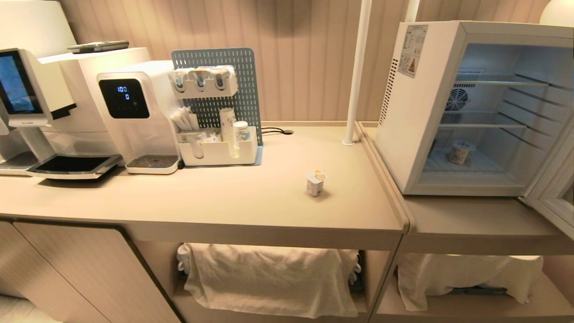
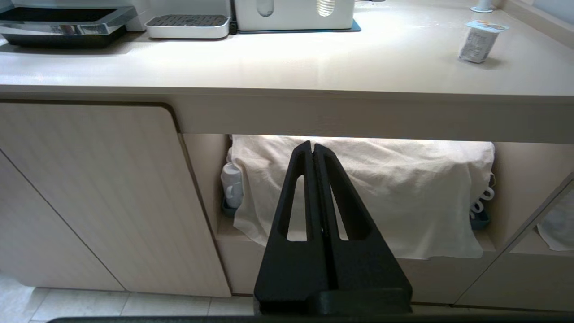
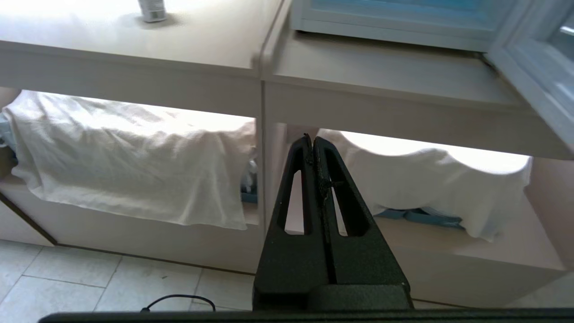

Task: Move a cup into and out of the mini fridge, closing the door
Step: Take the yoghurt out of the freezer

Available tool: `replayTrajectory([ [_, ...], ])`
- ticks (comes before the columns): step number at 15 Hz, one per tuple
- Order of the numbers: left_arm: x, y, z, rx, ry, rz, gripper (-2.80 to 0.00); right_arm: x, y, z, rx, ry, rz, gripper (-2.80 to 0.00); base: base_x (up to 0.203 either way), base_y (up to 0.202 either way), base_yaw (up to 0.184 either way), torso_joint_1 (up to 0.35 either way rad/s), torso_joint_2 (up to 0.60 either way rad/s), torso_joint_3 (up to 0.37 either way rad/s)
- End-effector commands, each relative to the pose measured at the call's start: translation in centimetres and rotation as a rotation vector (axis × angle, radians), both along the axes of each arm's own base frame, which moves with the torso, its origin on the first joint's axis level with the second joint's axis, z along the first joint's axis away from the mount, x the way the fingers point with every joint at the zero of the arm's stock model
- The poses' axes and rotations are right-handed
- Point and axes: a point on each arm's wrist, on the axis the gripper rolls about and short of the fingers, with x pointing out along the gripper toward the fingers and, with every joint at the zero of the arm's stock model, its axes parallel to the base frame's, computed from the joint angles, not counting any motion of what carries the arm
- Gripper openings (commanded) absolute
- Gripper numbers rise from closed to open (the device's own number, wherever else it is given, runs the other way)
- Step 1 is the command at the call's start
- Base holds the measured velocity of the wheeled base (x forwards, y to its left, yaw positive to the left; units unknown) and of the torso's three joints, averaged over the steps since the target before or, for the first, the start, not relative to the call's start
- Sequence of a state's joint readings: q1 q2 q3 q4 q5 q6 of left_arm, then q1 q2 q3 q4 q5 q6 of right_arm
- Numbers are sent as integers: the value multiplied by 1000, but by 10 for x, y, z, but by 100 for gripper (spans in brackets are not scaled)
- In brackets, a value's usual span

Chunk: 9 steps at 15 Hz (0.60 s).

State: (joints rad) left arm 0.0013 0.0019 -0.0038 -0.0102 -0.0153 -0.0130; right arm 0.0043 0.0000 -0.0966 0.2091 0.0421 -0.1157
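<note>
While the mini fridge (image 1: 430,112) stands with its door (image 1: 556,188) swung wide open on its far-right side, nothing has been picked up yet. One cup (image 1: 315,181) sits upright on the counter (image 1: 224,202), well to the left of the fridge; a second cup (image 1: 459,152) already rests inside the fridge, on its floor below the two wire shelves.

Both arms hang low, below the counter edge and out of the head view. The left gripper (image 2: 312,150) has its fingers pressed together on nothing, pointing at the cloth-covered shelf under the counter, left of the fridge. The right gripper (image 3: 312,143) is likewise fully closed and empty, below and just left of the fridge.

The likely trouble: the counter cup looks light and narrow, so a closed or late-opening gripper could knock it over. Reaching into the fridge, a wrist could catch a wire shelf or the door frame. The open door juts toward the robot's right side, so a careless right-arm lift could strike it.
</note>
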Motion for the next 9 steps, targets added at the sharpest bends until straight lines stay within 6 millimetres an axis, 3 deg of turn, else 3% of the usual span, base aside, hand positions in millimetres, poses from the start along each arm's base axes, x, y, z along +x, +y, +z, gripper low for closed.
replayTrajectory([
  [1,0,0,0,-1,-1,0,-280,0,0,0,-1,2,1,-280,0,-194,1,5,-1,1],
  [9,0,0,0,-1,-1,0,-280,0,0,0,-1,2,1,-280,0,-194,-2,2,2,3],
])
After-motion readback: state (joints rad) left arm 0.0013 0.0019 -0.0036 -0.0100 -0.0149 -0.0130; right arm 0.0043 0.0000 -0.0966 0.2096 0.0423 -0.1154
